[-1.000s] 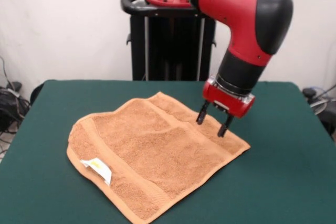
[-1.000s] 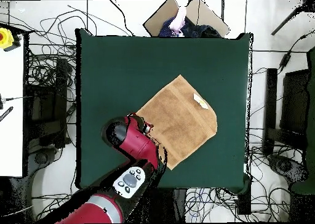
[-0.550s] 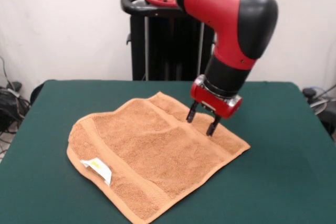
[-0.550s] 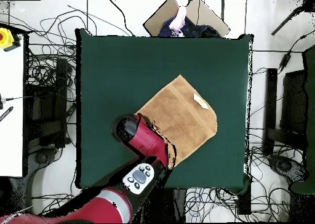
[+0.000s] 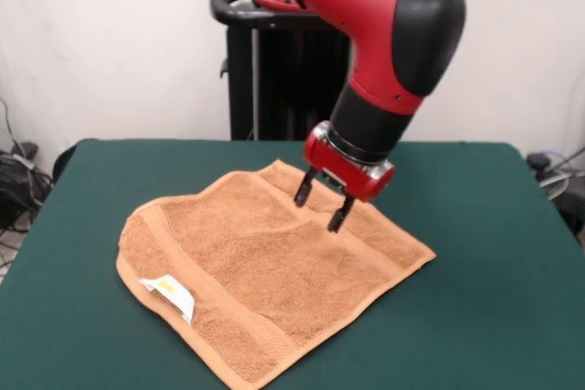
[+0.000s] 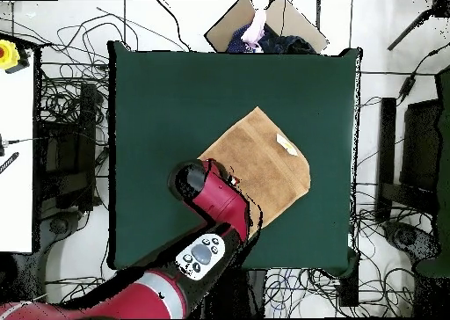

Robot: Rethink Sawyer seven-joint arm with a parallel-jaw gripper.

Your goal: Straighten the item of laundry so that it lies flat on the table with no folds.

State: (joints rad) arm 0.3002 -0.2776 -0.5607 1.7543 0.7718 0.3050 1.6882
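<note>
Towel [image 5: 274,271]: spread on table [image 5: 494,317], mostly flat; low ridge across middle, corner by label [image 5: 169,291] rounded under. Gripper [image 5: 322,204]: open, empty, poised over towel's far edge. Risks: pinching both layers, or dragging the whole towel and bunching a fresh fold. Bare felt on every side of towel, narrowest at its far corner.
</note>
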